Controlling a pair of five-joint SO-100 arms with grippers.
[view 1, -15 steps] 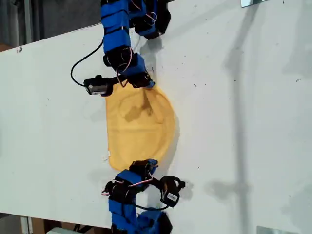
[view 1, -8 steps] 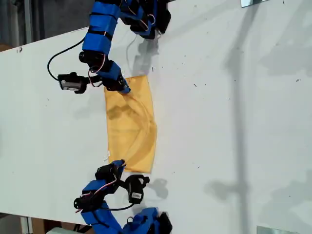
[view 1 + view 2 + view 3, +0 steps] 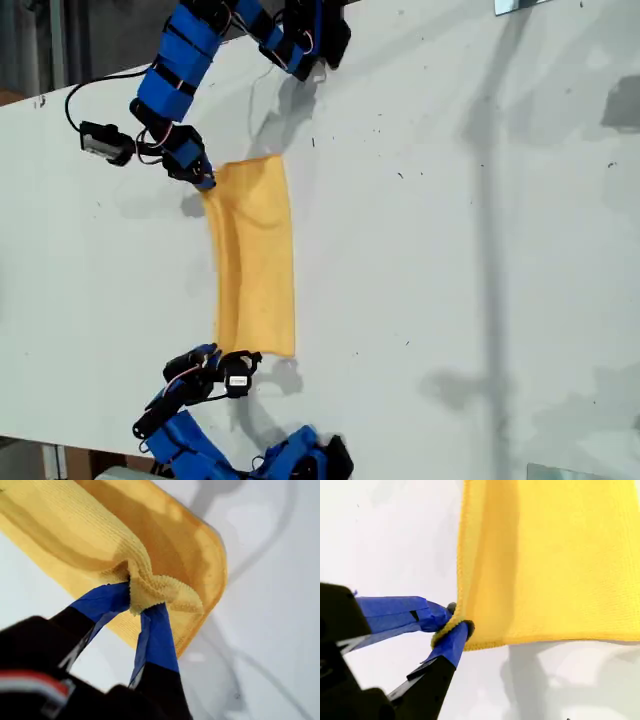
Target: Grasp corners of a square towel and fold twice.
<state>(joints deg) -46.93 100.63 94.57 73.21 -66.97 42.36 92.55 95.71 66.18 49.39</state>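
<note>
Towel [image 3: 255, 258] is lying on the table [image 3: 450, 250] as a narrow doubled strip, running between the two arms in the exterior view. My first gripper [image 3: 136, 611] is pinching a bunched corner [image 3: 165, 592] of the cloth between its blue fingers [image 3: 159, 640], with the layer below spreading flat. My second gripper [image 3: 451, 626] is clamping the hem at another corner [image 3: 447, 629], jaws closed on the edge. Judging by the doubled shape, the first fold is being finished, the carried edge lying over the far one. Next, both grippers likely need to let go, then take corners at one short end for the second fold.
</note>
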